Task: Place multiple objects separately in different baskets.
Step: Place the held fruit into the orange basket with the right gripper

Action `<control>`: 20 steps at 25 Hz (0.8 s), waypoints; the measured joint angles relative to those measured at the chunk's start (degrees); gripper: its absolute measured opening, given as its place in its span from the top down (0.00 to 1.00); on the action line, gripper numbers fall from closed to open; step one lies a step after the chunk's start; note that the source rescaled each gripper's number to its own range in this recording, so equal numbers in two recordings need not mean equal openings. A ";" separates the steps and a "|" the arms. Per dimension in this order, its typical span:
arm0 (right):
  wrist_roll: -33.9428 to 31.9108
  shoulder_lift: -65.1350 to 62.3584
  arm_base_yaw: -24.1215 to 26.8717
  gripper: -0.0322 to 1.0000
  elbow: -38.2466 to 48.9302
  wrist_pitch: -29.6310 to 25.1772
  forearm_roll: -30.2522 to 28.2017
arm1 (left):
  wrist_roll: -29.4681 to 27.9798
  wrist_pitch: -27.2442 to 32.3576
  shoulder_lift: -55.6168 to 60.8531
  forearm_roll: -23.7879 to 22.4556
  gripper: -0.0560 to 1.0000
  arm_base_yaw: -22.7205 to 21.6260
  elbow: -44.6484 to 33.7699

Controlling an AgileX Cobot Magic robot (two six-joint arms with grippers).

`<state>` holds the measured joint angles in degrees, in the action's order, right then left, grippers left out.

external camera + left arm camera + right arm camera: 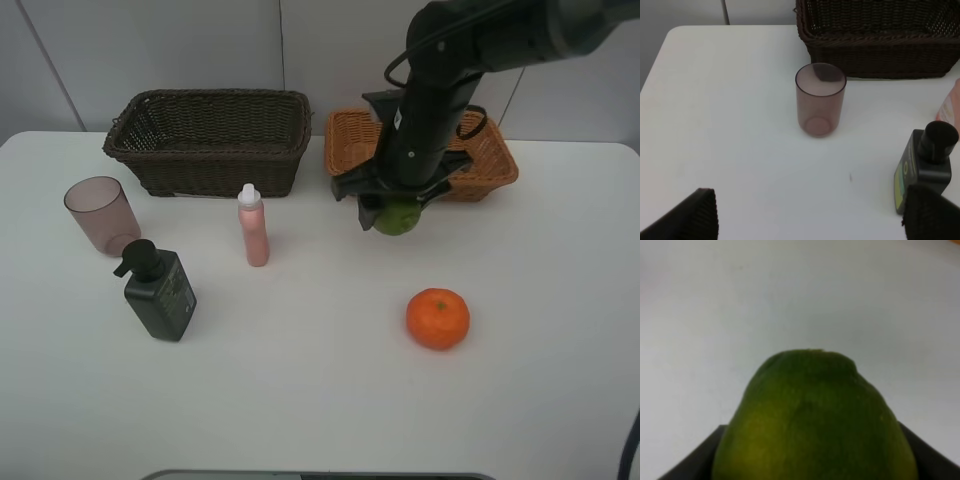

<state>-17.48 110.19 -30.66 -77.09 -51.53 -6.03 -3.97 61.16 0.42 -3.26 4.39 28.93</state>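
Observation:
My right gripper [392,208] is shut on the green round fruit [398,217], just in front of the light orange-brown basket [345,150]. In the right wrist view the green fruit [815,420] fills the space between the dark fingers. An orange [437,318] lies on the table nearer the front. The pink bottle [253,226], dark green pump bottle [158,290] and pinkish cup [101,214] stand before the dark brown basket [220,165]. My left gripper [812,215] is open and empty, short of the cup [820,99] and pump bottle [927,165].
The white table [300,400] runs on past the bottom of the high view. The right arm [440,90] reaches down over the light basket and hides part of it. The pink bottle [950,107] shows at the left wrist view's edge.

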 joint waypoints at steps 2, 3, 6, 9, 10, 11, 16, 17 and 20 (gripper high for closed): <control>0.00 -0.98 1.98 0.95 0.00 -0.37 0.55 | 0.00 0.00 0.00 0.00 0.04 0.00 0.00; 0.00 -1.31 3.14 0.95 0.00 -0.37 0.62 | 0.00 0.00 0.00 0.00 0.04 0.00 0.00; 0.24 -1.54 6.43 0.95 -1.39 -1.08 0.66 | 0.00 0.00 0.00 0.00 0.04 0.00 0.00; 0.36 -1.54 8.64 0.95 -3.79 -1.46 0.66 | 0.00 0.00 0.00 0.00 0.04 0.00 0.00; 0.41 -1.54 9.44 0.95 -5.00 -1.51 0.66 | 0.00 0.00 0.00 0.00 0.04 0.00 0.00; 0.41 -1.47 9.96 0.95 -6.14 -1.51 0.66 | 0.00 0.00 0.00 0.00 0.04 0.00 0.00; 0.41 0.89 12.22 0.95 -14.36 -1.56 0.61 | 0.00 0.00 0.00 0.00 0.04 0.00 0.00; 0.41 1.84 12.41 0.95 -15.83 -1.56 0.61 | 0.00 0.00 0.00 0.00 0.04 0.00 0.00; 0.41 4.97 12.44 0.95 -20.83 -1.63 0.61 | 0.00 0.00 0.00 0.00 0.04 0.00 0.00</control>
<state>-17.08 115.15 -18.22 -97.92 -53.16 -5.43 -3.97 61.16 0.42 -3.26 4.39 28.93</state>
